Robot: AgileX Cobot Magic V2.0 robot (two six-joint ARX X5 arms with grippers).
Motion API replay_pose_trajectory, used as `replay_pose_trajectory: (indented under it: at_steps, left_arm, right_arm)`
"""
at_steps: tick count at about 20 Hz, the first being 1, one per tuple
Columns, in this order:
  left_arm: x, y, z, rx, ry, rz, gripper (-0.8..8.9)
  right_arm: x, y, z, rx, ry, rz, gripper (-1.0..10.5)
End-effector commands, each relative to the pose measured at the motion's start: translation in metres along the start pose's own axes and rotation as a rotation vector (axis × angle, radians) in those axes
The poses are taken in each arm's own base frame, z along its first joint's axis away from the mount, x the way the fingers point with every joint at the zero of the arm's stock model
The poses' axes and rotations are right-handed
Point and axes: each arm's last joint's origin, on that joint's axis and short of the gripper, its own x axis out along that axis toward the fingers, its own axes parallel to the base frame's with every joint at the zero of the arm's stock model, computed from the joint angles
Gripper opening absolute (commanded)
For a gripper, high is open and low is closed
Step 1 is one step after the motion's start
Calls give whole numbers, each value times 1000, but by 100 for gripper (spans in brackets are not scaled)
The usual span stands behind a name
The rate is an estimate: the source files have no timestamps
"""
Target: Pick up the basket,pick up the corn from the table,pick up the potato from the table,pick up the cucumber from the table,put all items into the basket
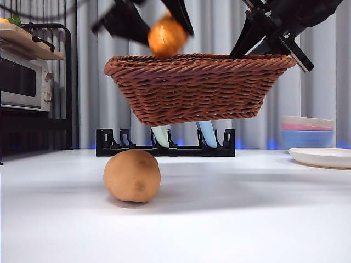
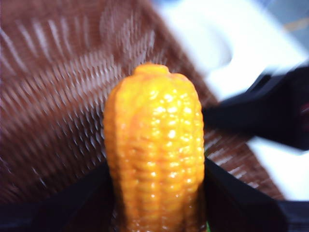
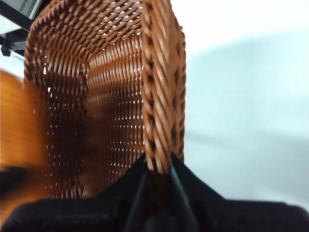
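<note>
Above the white tabletop (image 1: 230, 219), the basket (image 1: 194, 87) is clamped by the right tool (image 3: 158, 169) while the corn (image 2: 154, 150), gripped in the left tool (image 2: 154, 193), awaits release inside.

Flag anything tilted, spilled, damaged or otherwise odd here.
Nothing looks spilled or damaged. The basket hangs in the air roughly level, gripped at its rim by the right gripper. The left gripper holds the corn above it. The potato sits alone on the table.
</note>
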Motion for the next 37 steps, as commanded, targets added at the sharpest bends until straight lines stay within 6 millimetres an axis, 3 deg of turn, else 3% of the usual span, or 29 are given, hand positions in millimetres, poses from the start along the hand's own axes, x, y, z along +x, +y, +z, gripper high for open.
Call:
replay_pose_trajectory:
  at_steps: [1, 3, 7, 10, 14, 18, 20, 24, 28, 32, 37]
  left_arm:
    - [17, -1, -10, 32, 73, 10, 147]
    - [20, -3, -14, 43, 99, 13, 576]
    - [17, -11, -10, 60, 89, -5, 588]
    - [-1, -20, 4, 78, 110, -3, 588]
    - [-60, -36, 14, 140, 97, -27, 588]
    - [-116, -37, -9, 197, 186, 118, 585]
    - [-122, -38, -27, 224, 266, 217, 585]
    - [-91, -37, -72, 171, 354, 281, 585]
    - [-48, -18, -112, 52, 342, 288, 585]
    - [-16, 8, -113, -94, 313, 215, 585]
    - [25, 41, -110, -185, 332, 247, 585]
  right_arm:
    - [-4, 5, 4, 3, -27, 21, -15]
    - [-4, 5, 4, 3, -27, 21, -15]
    - [-4, 4, 4, 3, -28, 15, -16]
    - [-4, 2, 5, 5, -47, -26, -15]
    - [-11, -10, 10, 20, -74, -57, -15]
    - [-27, -35, 20, 68, -136, -118, -15]
    - [-35, -47, 23, 94, -161, -145, -15]
    - [-49, -63, 27, 129, -179, -126, -15]
    - [-55, -69, 28, 143, -183, -105, -15]
    - [-55, -70, 28, 144, -183, -102, -15]
    - [-55, -70, 28, 147, -178, -102, -15]
